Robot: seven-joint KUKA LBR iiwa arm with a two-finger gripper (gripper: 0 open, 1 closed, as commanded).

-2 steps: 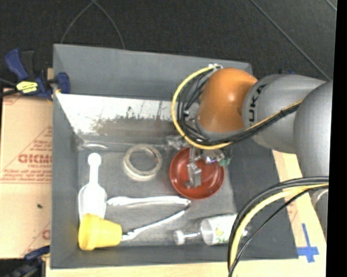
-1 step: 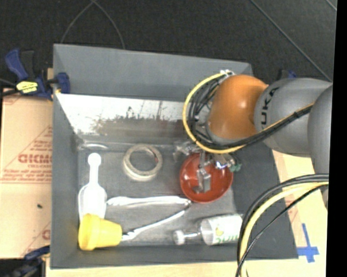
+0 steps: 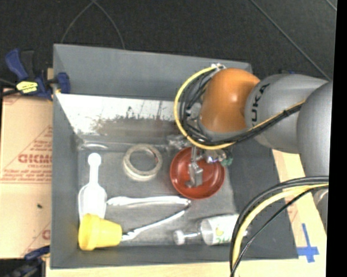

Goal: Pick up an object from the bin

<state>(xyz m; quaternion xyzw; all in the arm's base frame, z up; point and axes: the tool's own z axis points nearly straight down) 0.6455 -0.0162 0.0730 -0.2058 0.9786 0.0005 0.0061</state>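
Bin: you are looking down into a grey metal bin [image 3: 136, 70] that is holding a few loose things spread over its floor.
Arm: the grey arm [image 3: 289, 111] is reaching in from the right, its orange wrist cover [image 3: 227, 100] and looped cables hanging over the bin's upper right part.
Red dish: a round red dish [image 3: 209, 182] is lying right of the middle of the floor, directly under the wrist.
End effector: the end effector [image 3: 195, 173] is pointing down into the red dish. You cannot tell whether it is wide, narrow or gripping anything.
White utensil: a long white plastic utensil [image 3: 147, 204] is lying across the floor below the dish.
Bottle: a white bottle [image 3: 218, 229] is lying on its side near the lower right, its cap pointing left.
Scoop: a white scoop [image 3: 92, 194] is lying at the left, its handle pointing up.
Yellow cup: a yellow cup [image 3: 97, 232] is lying on its side in the lower left corner, touching the scoop's lower end.
Tape ring: a beige tape ring [image 3: 142, 161] is lying flat just beside the dish, on its left.
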